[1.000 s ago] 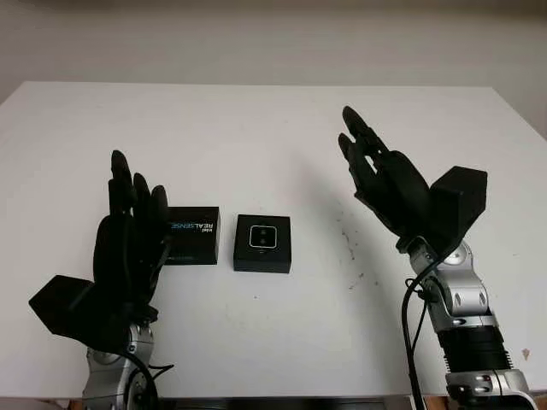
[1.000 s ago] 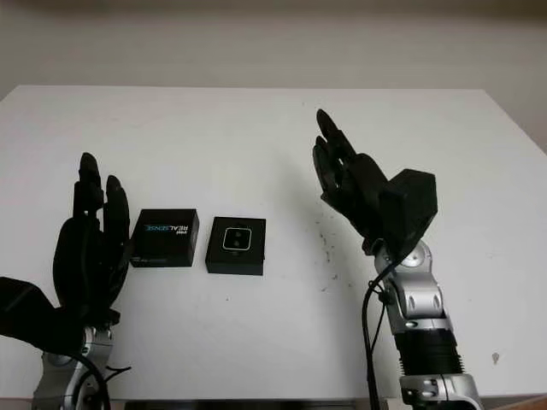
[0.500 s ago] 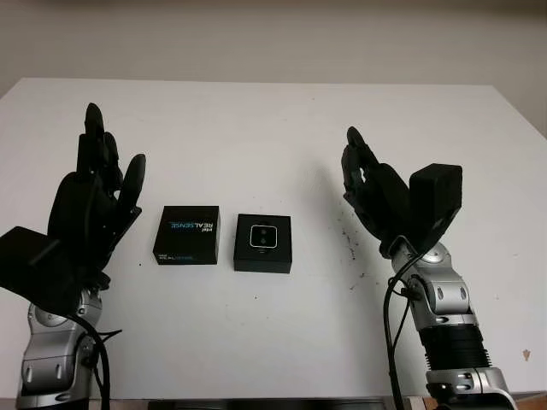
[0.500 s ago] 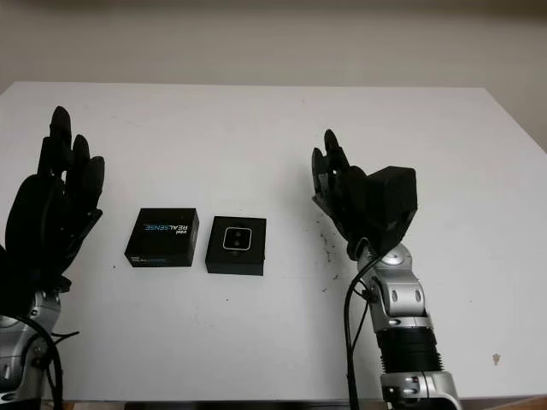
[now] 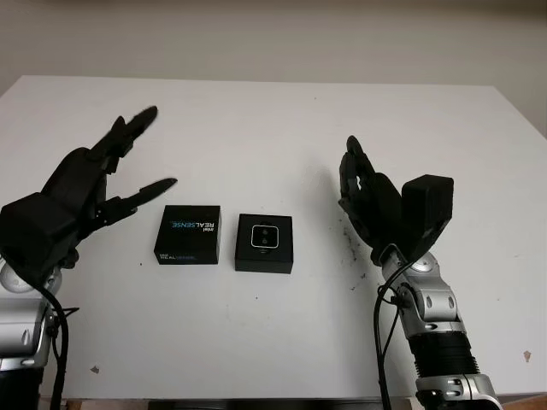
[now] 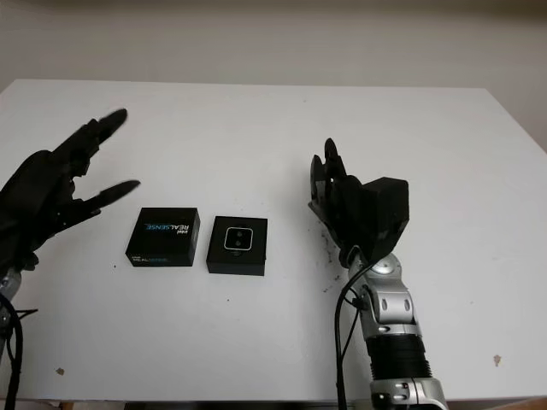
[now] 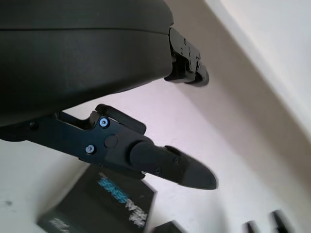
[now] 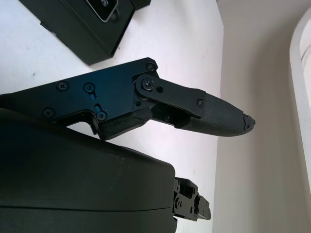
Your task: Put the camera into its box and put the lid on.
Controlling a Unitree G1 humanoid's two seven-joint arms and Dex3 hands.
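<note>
Judging by the desk (image 5: 282,350), roughly halfway through: camera (image 5: 264,237) already seated in its box (image 5: 264,243), lens side up, silver rim showing against the black tray. Lid (image 5: 188,234) not yet on; lying flat just beside the box, on the left hand's side, printed face up, a narrow strip of white desk between the two.

Left hand (image 5: 81,192) raised above the desk, near the lid's outer edge but apart from it, holding nothing, fingers (image 5: 145,191) stretched out wide toward the lid. From the left wrist view, one finger (image 7: 170,165) reaching out over the lid (image 7: 104,206) with clear air beneath.

Right hand (image 5: 376,205) lifted upright on the far side of the box, well apart from it, open and empty. In the right wrist view, the box (image 8: 87,24) visible past the extended finger (image 8: 194,109).

Left to do, as it appears: grip the lid, carry it across the small gap, square it over the box and press it down. Probably a job for the left hand, being nearer.
</note>
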